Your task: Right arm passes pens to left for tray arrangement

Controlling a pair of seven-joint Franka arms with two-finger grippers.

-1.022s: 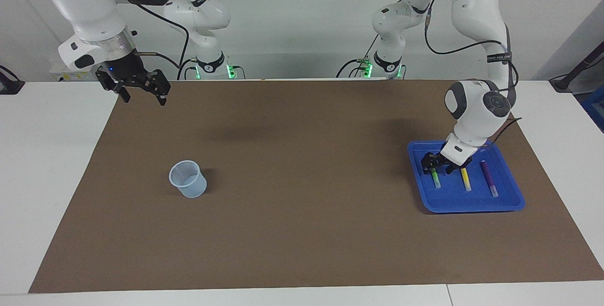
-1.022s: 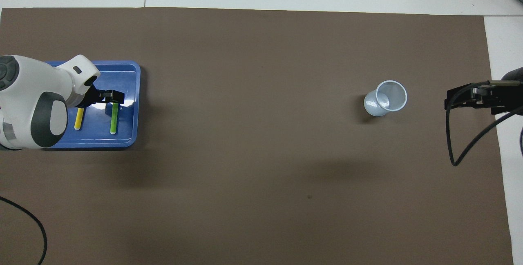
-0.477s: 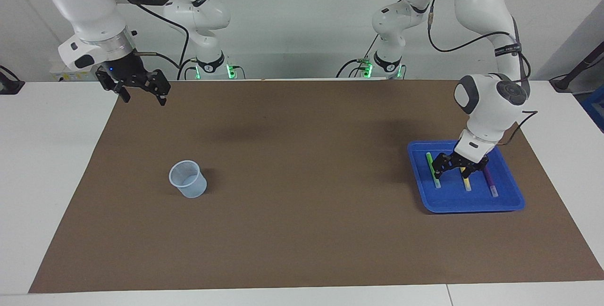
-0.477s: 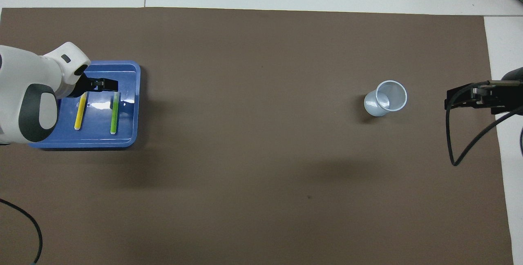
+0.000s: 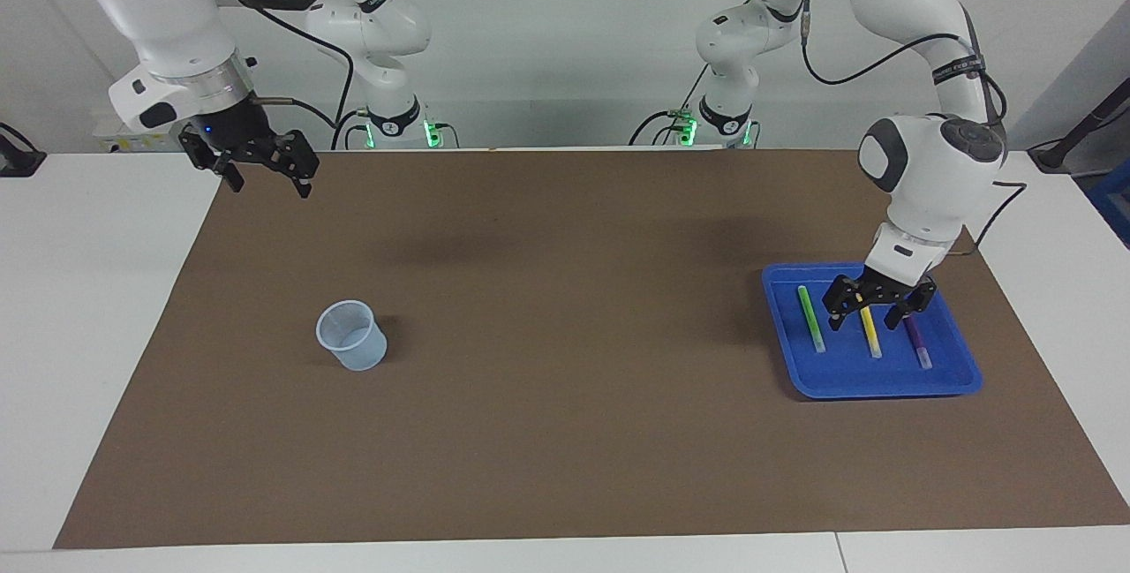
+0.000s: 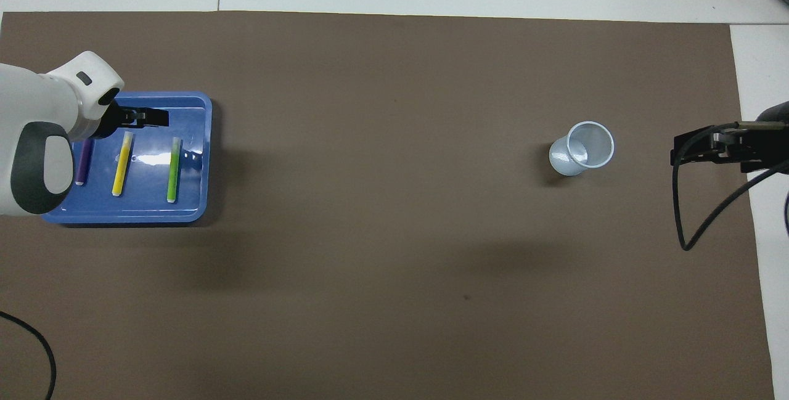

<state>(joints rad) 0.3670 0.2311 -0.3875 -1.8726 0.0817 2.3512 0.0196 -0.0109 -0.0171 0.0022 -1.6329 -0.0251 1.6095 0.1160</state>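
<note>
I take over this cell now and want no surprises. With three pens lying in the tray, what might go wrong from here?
1. The open left gripper is rising well above the yellow pen; a careless move back down might nudge it or the purple pen.
2. The green pen lies near the blue tray rim; a jolt may roll it.
3. The open right gripper waits; a sweep might tip the pale cup.

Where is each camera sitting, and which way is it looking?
Facing view: high across the table, looking at both robots; whole arms show, left gripper open over the blue tray, right gripper open, waiting.
Overhead view: high above the robots' end, looking steeply down; left gripper and right gripper show.
Both share the tray with green pen, yellow pen, purple pen, and the cup.
</note>
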